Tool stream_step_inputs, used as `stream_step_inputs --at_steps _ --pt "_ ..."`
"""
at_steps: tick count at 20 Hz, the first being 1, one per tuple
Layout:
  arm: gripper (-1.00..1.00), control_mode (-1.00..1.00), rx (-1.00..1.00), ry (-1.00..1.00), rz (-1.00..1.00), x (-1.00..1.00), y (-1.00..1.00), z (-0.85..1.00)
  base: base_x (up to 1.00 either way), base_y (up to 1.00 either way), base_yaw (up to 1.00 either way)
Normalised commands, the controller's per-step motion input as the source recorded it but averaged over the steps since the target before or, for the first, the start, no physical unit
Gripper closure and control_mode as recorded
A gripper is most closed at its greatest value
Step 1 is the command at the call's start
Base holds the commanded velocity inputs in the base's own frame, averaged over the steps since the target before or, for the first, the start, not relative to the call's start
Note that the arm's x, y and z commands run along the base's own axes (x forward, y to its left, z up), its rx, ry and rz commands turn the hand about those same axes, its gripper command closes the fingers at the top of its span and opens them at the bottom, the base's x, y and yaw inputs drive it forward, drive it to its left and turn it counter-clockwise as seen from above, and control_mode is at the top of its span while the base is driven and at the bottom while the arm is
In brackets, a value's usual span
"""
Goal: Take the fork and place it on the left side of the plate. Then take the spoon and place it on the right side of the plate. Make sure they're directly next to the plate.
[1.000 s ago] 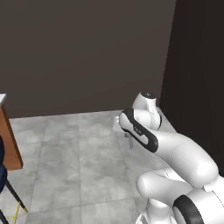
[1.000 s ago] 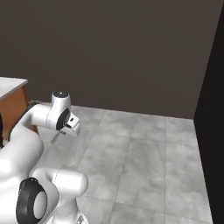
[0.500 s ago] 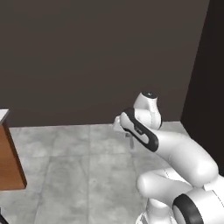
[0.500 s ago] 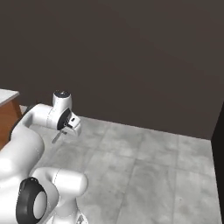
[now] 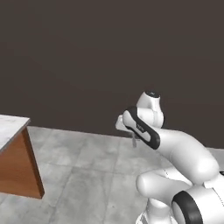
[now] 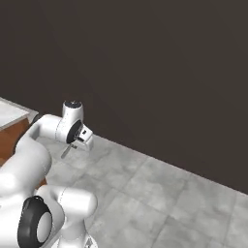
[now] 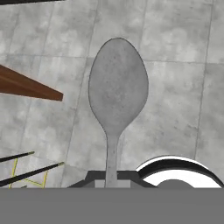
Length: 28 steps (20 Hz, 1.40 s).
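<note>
Gripper [image 7: 111, 181] clamps the spoon [image 7: 117, 98] by its handle, bowl pointing straight ahead.

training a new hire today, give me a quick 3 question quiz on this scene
1. True or false: the gripper is shut on the spoon.
2. In the hand view, what lies beyond the spoon's bowl? A) grey tiled floor B) the plate C) a sink
3. In the left base view, on which side of the picture does the wooden counter stand?

Key
1. True: the jaws pinch the handle, bowl pointing away from the hand.
2. A.
3. The left side, with the arm to the right.
</note>
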Motion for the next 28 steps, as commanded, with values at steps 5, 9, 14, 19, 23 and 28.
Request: stream_step_inputs --at_steps 5,9,14,19,23,28 --pt "1.00 1.00 0.00 0.00 0.00 0.00 0.00 0.00 1.00 -0.27 0.52" --pt "1.00 1.00 0.00 0.00 0.00 0.00 0.00 0.00 1.00 -0.19 0.42" --pt "1.00 1.00 0.00 0.00 0.00 0.00 0.00 0.00 1.00 -0.21 0.44" --pt "1.00 1.00 0.00 0.00 0.00 0.00 0.00 0.00 1.00 -0.09 0.51" --pt "1.00 1.00 0.00 0.00 0.00 0.00 0.00 0.00 1.00 -0.16 0.57" --pt "1.00 1.00 0.00 0.00 0.00 0.00 0.00 0.00 1.00 -0.22 0.49"
